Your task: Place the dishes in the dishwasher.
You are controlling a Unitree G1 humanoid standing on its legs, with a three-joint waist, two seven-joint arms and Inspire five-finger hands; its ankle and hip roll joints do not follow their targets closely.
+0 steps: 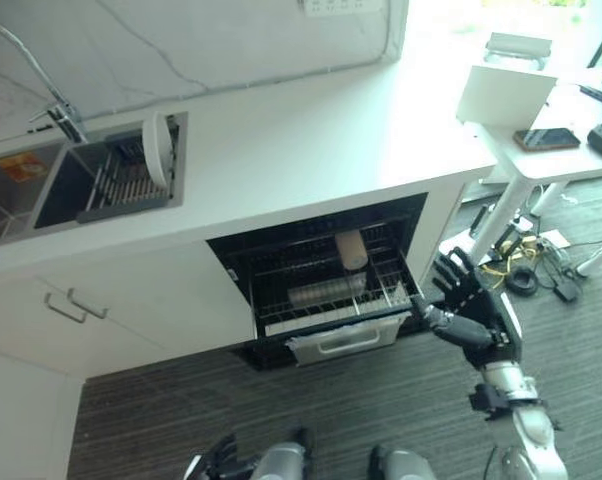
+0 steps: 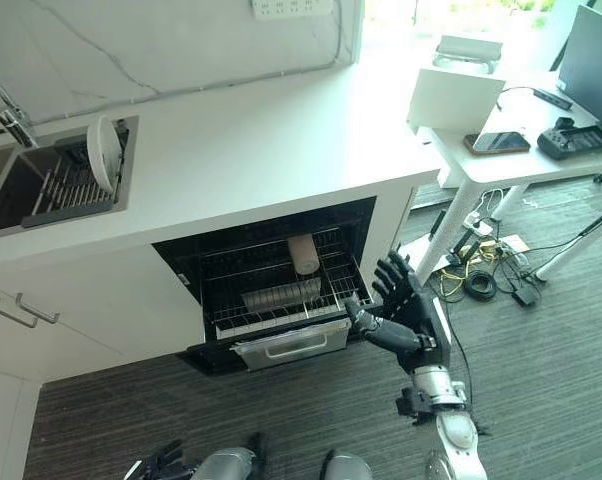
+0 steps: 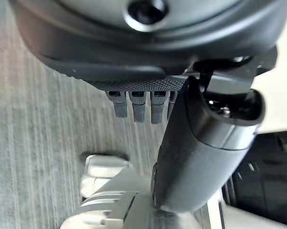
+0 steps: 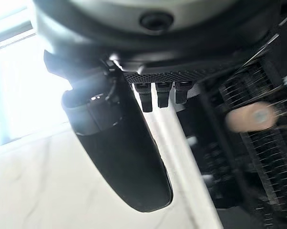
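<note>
The dishwasher (image 1: 326, 285) under the white counter stands open, its wire rack (image 2: 281, 290) pulled out. A beige cup (image 1: 351, 249) lies on its side at the back of the rack, and a pale ribbed basket sits in the middle. A white plate (image 1: 158, 150) stands upright in the sink's drying rack (image 1: 121, 180). My right hand (image 1: 469, 300) hovers open beside the rack's right front corner, fingers spread, thumb toward the rack, holding nothing. My left hand (image 1: 213, 462) hangs low near the floor, open and empty.
A faucet (image 1: 51, 95) rises at the back of the sink. To the right stands a white desk (image 2: 511, 150) with a box (image 2: 456, 98), a phone (image 2: 497, 142) and cables (image 2: 471, 280) on the floor beneath. A drawer handle (image 1: 76, 305) sits on the cabinet front, left of the dishwasher.
</note>
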